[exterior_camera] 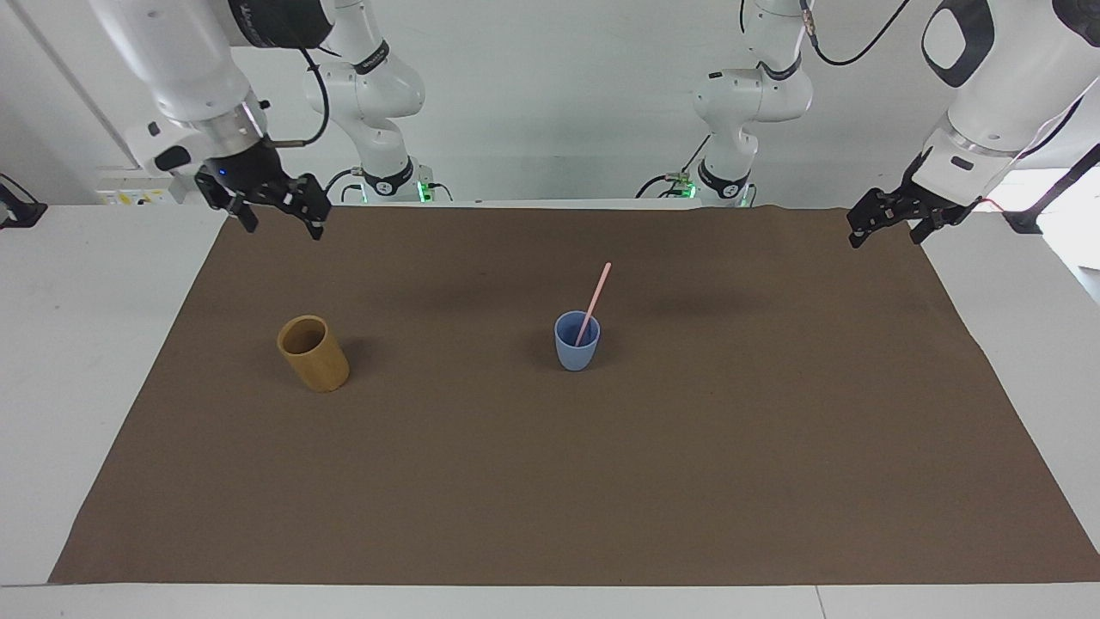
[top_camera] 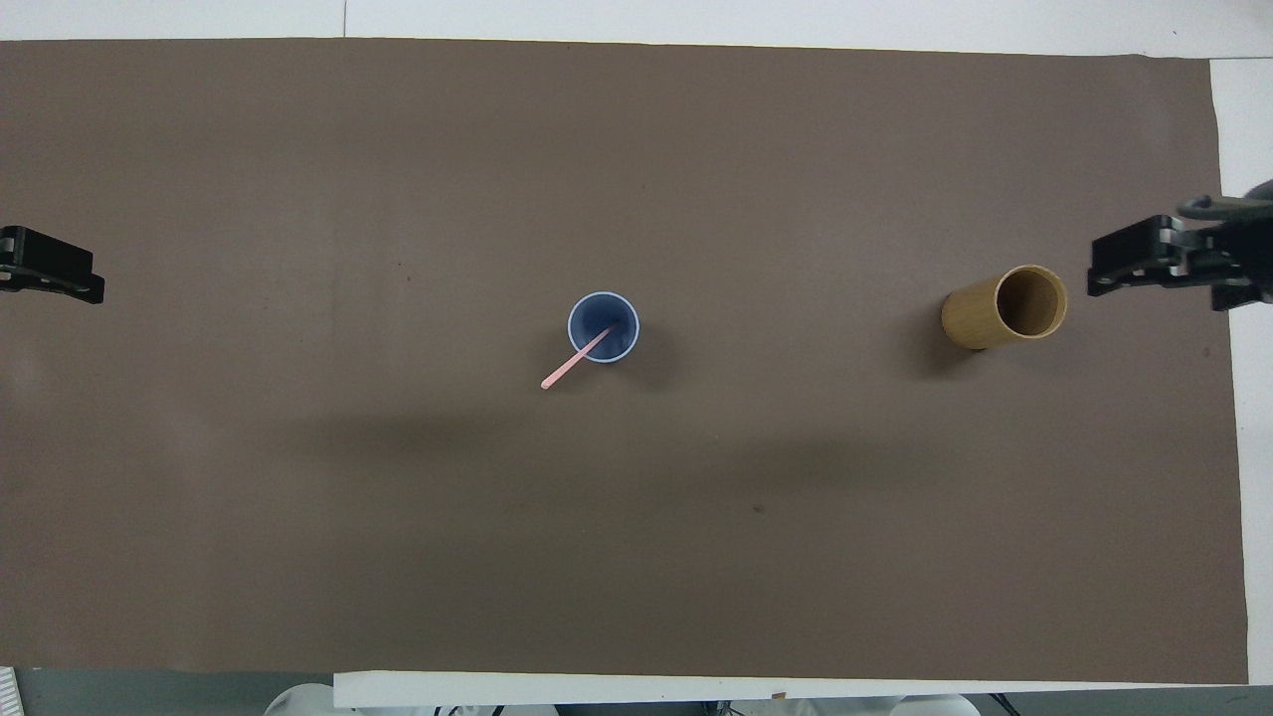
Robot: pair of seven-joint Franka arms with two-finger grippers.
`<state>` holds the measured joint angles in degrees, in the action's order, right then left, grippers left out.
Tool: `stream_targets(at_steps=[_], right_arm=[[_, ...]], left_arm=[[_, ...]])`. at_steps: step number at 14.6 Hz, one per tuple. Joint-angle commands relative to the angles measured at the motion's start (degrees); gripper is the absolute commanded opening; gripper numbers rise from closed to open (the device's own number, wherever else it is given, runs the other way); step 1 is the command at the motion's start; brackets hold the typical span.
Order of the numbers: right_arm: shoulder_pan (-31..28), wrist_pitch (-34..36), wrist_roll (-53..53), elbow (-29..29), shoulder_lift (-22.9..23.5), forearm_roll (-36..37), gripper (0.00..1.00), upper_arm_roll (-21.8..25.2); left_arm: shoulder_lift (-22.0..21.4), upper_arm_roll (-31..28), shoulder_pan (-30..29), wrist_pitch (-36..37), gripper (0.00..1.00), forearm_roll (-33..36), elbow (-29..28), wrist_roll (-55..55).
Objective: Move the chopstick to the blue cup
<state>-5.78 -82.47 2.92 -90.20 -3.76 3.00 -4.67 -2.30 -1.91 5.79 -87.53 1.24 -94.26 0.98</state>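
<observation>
The pale pink chopstick (exterior_camera: pixel 595 297) stands leaning in the light blue cup (exterior_camera: pixel 576 351) near the middle of the brown mat; its upper end tilts toward the robots and the left arm's end. It also shows in the overhead view (top_camera: pixel 565 371), in the blue cup (top_camera: pixel 622 343). My right gripper (exterior_camera: pixel 279 221) is open and empty, raised over the mat's edge at the right arm's end; it also shows in the overhead view (top_camera: pixel 1094 267). My left gripper (exterior_camera: pixel 883 235) is open and empty, waiting over the mat's edge at the left arm's end, and shows in the overhead view (top_camera: pixel 97 278).
A tan bamboo-coloured cylindrical cup (exterior_camera: pixel 314 354) stands upright and empty on the mat toward the right arm's end, also in the overhead view (top_camera: pixel 1004 306). The brown mat (exterior_camera: pixel 601 481) covers most of the white table.
</observation>
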Motion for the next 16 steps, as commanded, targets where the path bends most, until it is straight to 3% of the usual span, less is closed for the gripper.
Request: stream_targets(at_steps=[1, 4, 6, 8, 16], right_arm=[[-3.8, 3.6, -6.6, 0.6, 0.4, 0.8, 1.0, -1.0], [-3.1, 3.4, -6.7, 0.4, 0.6, 0.6, 1.0, -1.0], [0.5, 3.3, -6.3, 0.0, -0.1, 1.4, 1.0, -0.6], [3.6, 2.1, -6.3, -0.6, -0.2, 1.2, 1.0, 3.7], [4.4, 2.7, -6.3, -0.6, 0.5, 1.3, 1.0, 4.4]], left_arm=[[-1.2, -0.5, 0.5, -1.8, 1.0, -0.5, -1.4, -0.7], [-1.2, -0.5, 0.6, -2.3, 1.0, -0.5, -1.4, -0.8], [-1.2, -0.5, 0.7, -2.2, 1.0, -0.6, -1.4, -0.8], [-1.2, -0.5, 0.7, -2.0, 1.0, -0.5, -1.4, -0.8], [-1.2, -0.5, 0.7, -1.9, 1.0, -0.6, -1.4, -0.8]])
